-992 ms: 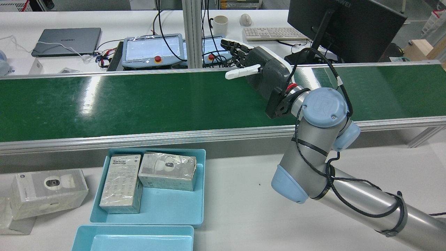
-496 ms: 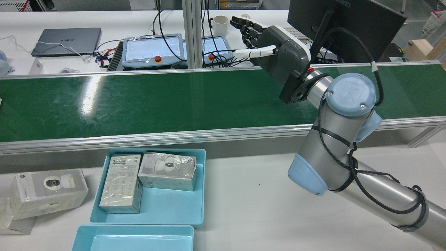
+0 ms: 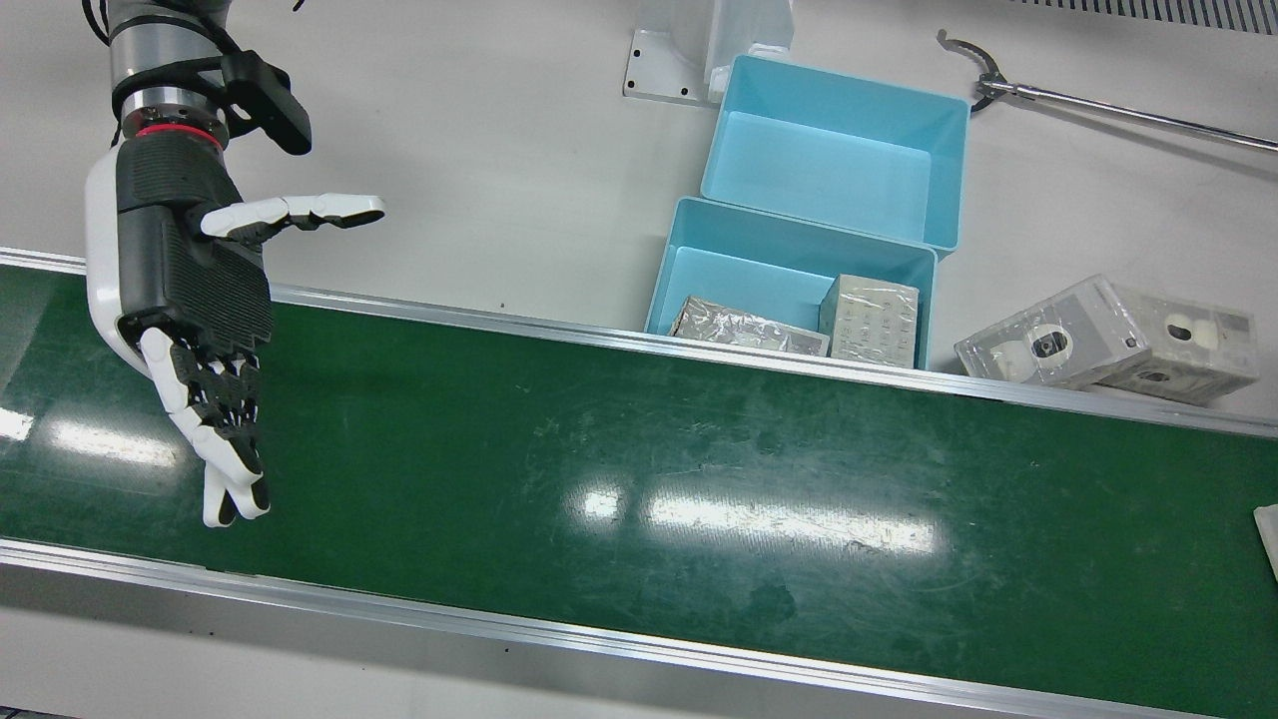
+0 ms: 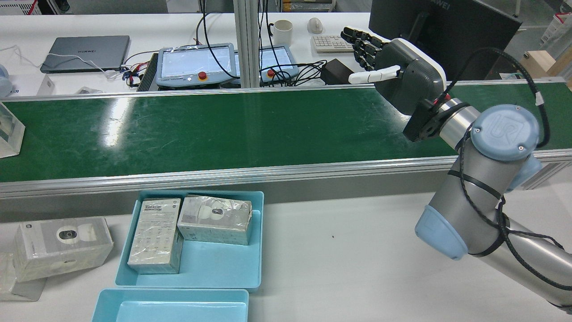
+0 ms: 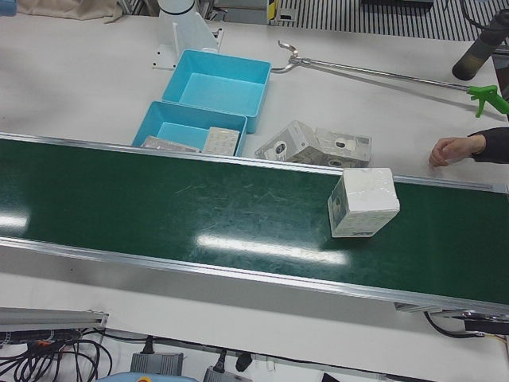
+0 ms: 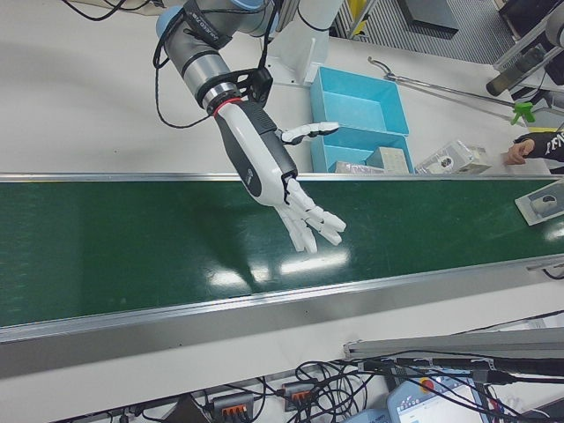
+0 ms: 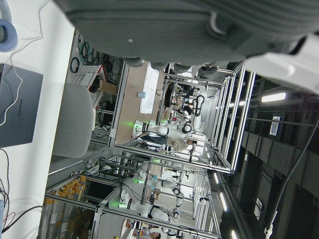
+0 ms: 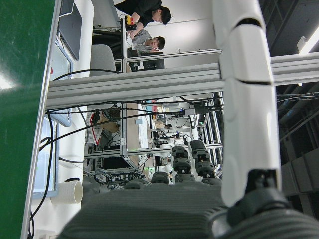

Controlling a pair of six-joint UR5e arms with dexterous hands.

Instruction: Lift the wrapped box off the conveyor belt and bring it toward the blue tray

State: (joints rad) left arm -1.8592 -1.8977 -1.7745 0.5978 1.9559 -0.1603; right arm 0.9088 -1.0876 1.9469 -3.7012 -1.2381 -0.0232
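Observation:
A wrapped box [image 5: 363,203] stands on the green conveyor belt [image 4: 223,129]. It shows at the belt's far left edge in the rear view [image 4: 9,133] and at the right edge in the front view [image 3: 1268,534]. My right hand [image 4: 402,76] is open and empty, held above the belt's other end with fingers spread, far from the box; it also shows in the front view [image 3: 190,300]. The blue tray [image 4: 214,264] sits in front of the belt and holds two wrapped boxes [image 4: 214,219]. My left hand [image 7: 189,25] shows only in its own view, holding nothing.
A second blue tray [image 4: 170,308] sits next to the first. Loose wrapped boxes [image 4: 62,246] lie left of the trays. A person's hand [image 5: 453,149] and a grabber tool [image 5: 382,72] are near the box's end of the belt. Monitors and cables stand beyond the belt.
My right hand has moved to the right along the belt and risen, still open. The wrapped box has come into the rear view at the belt's left edge.

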